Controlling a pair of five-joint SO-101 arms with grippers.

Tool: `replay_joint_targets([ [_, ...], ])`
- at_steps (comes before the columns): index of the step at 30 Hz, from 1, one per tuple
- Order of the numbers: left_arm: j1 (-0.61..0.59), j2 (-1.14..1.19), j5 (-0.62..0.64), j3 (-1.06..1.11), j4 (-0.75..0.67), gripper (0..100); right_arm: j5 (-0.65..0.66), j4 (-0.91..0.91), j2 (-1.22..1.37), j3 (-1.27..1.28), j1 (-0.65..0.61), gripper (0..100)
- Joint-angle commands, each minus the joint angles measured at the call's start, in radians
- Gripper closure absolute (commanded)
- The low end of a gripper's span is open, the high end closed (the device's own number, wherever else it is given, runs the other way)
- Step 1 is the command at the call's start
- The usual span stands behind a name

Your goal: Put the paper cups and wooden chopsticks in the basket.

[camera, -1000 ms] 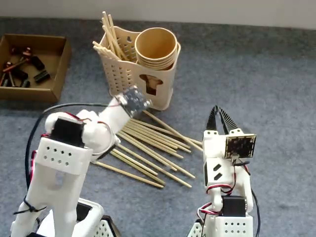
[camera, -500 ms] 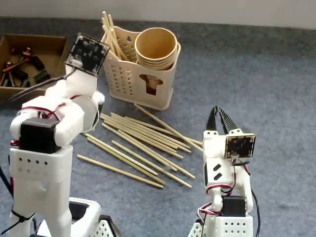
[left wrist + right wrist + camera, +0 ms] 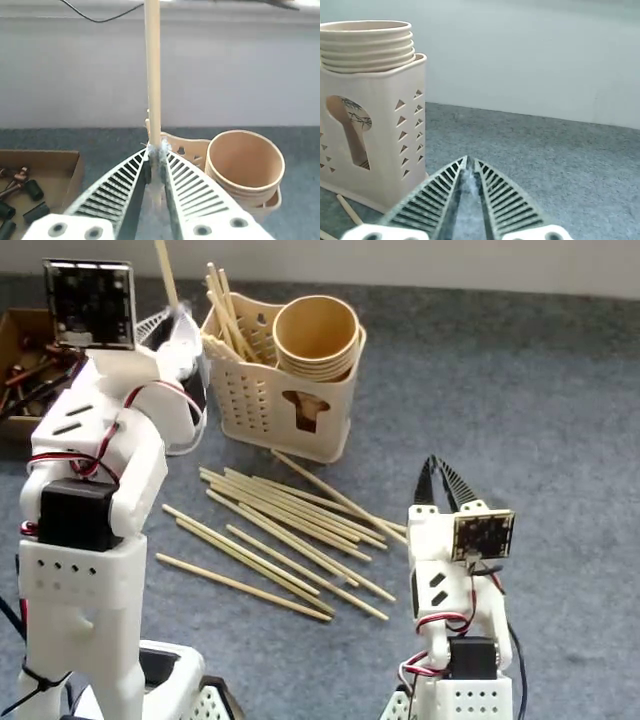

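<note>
Cardboard box (image 3: 14, 328) sits at the table's (image 3: 560, 390) 10 o'clock edge. Left gripper (image 3: 178, 324), at 9 o'clock of the basket (image 3: 250, 405), has its fingers pinched on one upright chopstick (image 3: 164, 275). That basket holds stacked paper cups (image 3: 317, 332) and several bundled chopsticks (image 3: 225, 310). Loose chopsticks (image 3: 290, 535) lie fanned at its 6 o'clock. Right gripper (image 3: 447, 480), at 4 o'clock, has its fingers closed on nothing.

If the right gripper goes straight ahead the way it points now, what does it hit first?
Probably nothing near: the right gripper points beside the basket, over bare carpet toward the far wall. The way looks free, though its margin from the basket is hard to judge.
</note>
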Motion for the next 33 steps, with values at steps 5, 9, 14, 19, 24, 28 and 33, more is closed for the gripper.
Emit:
replay_joint_targets([
  [5, -0.008, -0.013, 0.048, 0.005, -0.199, 100, 0.011, 0.001, -0.004, 0.113, -0.012, 99.2],
  [9, -0.010, -0.013, 0.049, 0.104, -0.354, 100, 0.011, 0.001, -0.004, 0.113, -0.012, 99.2],
  [14, -0.013, -0.015, 0.115, 0.185, -0.526, 100, 0.011, 0.001, -0.004, 0.113, -0.013, 99.2],
  [19, -0.013, -0.013, 0.110, 0.249, -0.617, 100, 0.011, 0.001, -0.004, 0.113, -0.027, 99.2],
  [24, -0.013, -0.001, 0.110, 0.328, -0.732, 100, 0.011, 0.001, -0.004, 0.113, -0.039, 99.2],
  [28, -0.013, 0.076, 0.110, 0.332, -0.747, 100, 0.011, 0.001, -0.004, 0.114, -0.039, 99.2],
  [33, -0.013, 0.173, 0.110, 0.308, -0.747, 100, 0.012, 0.001, -0.004, 0.114, -0.039, 99.2],
])
